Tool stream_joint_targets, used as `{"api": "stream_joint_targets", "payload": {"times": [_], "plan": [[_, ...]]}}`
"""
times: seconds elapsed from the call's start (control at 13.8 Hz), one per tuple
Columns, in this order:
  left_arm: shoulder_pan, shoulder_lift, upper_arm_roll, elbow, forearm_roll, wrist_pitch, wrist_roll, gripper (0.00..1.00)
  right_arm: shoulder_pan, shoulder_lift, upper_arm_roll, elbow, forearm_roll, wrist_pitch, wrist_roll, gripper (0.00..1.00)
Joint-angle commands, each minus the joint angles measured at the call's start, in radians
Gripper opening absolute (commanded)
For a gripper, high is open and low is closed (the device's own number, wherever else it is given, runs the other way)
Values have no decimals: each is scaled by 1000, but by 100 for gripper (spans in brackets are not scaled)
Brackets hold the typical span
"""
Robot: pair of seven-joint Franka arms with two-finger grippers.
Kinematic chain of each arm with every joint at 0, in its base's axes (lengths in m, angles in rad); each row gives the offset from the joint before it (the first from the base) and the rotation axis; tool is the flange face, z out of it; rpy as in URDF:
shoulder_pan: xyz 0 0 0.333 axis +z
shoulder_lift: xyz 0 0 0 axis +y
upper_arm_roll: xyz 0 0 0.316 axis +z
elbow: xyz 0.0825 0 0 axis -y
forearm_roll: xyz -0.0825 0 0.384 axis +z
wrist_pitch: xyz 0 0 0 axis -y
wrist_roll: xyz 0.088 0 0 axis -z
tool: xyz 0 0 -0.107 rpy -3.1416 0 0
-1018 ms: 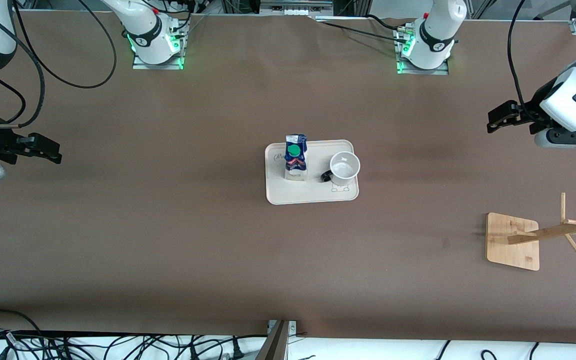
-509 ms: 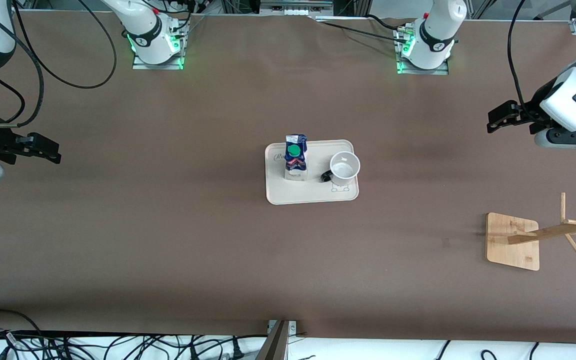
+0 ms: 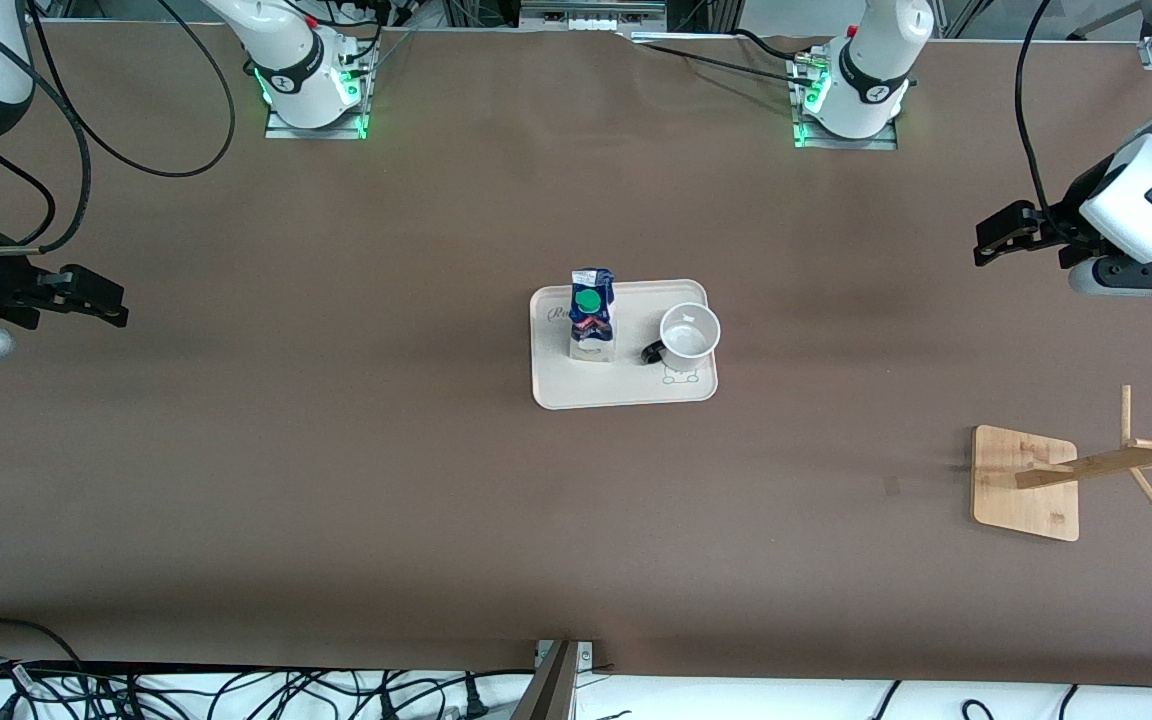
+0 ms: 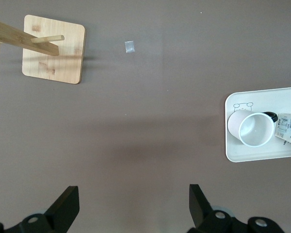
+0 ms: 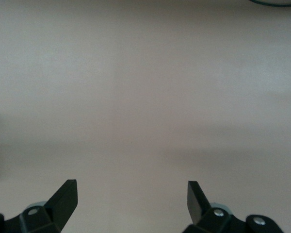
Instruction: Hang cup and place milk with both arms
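We see a pale tray (image 3: 626,395) in the middle of the brown table (image 3: 336,480). On it the milk carton (image 3: 591,322) stands upright, at the side toward the right arm's end. The white cup (image 3: 689,332) stands upright just beside it, toward the left arm's end, with its black handle (image 3: 652,352) turned to the carton.

The wooden cup stand (image 3: 1026,483) is on the table near the left arm's end, nearer to the front camera than the tray, and nothing hangs on its pegs.

The left gripper (image 4: 134,204) is over bare table at the left arm's end; its fingers are wide apart and hold nothing. The right gripper (image 5: 132,201) is over bare table at the right arm's end, also spread apart and holding nothing.
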Motion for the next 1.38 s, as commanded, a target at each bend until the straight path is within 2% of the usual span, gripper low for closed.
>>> {"api": "stream_joint_targets", "payload": {"times": [0.0,0.51,0.87,1.31], "plan": [[-2,16,2,35,-7,-23,15,100,3,-6,-2,2,17,-14,-9,100],[-2,16,2,35,-7,-25,15,100,32,52,5,-5,19,-16,-5,100],[-2,16,2,33,-7,-25,15,100,94,94,7,-9,22,-16,3,100],[-2,16,2,35,-7,-30,16,100,166,152,5,-7,92,-8,130,100]]}}
